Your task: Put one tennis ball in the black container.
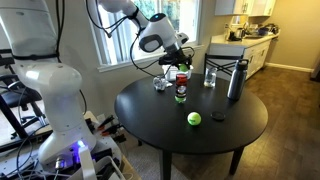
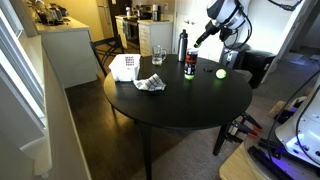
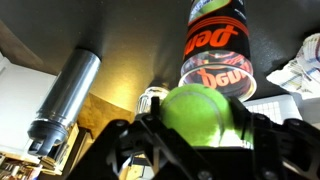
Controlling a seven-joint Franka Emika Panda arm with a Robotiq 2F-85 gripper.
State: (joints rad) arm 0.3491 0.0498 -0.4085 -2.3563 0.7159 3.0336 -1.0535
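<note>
The gripper [image 3: 200, 128] is closed on one tennis ball [image 3: 200, 108], with a finger on each side of it, and holds it in the air close by the top of the black can [image 3: 215, 45]. Behind the can stand a glass [image 3: 150, 98] and a silver bottle [image 3: 65, 95]. In an exterior view a second ball [image 1: 194, 118] lies on the round table [image 1: 150, 120], with a small black lid right beside it.

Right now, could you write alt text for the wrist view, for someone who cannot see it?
A fuzzy yellow-green tennis ball sits clamped in the robot's dark gripper, filling the lower middle of the view. Just beyond it is a black can with orange lettering, with a silver metal cylinder to the left.
</note>
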